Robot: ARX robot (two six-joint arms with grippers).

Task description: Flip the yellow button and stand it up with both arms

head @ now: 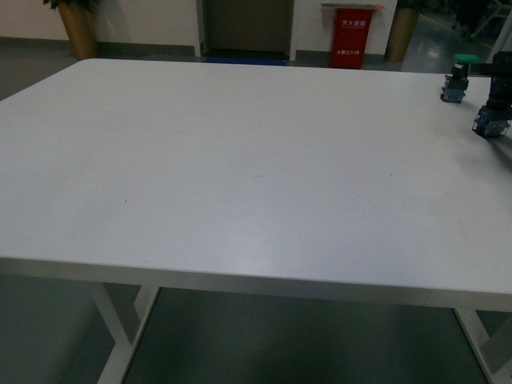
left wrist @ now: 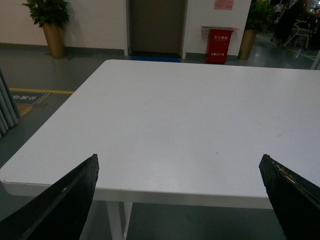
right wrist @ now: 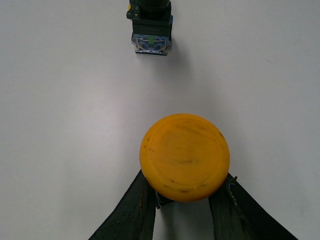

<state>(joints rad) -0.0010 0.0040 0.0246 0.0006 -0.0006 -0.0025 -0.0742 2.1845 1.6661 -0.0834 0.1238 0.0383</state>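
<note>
the yellow button [right wrist: 185, 157] was pinched below its cap by the fingers of the right gripper [right wrist: 185, 194], with the cap turned up toward the wrist camera. the hold was judged to steady it upright on its blue-grey block. it was placed near the far right edge of the white table [head: 240, 160], near the green button [head: 460, 76]. the left gripper [left wrist: 178, 165] was spread wide and empty before the table's near edge, probably out of the way on purpose. beyond, a grey floor, a dark door [head: 244, 24], a red box [head: 352, 36] and a potted plant [left wrist: 50, 25] were seen.
</note>
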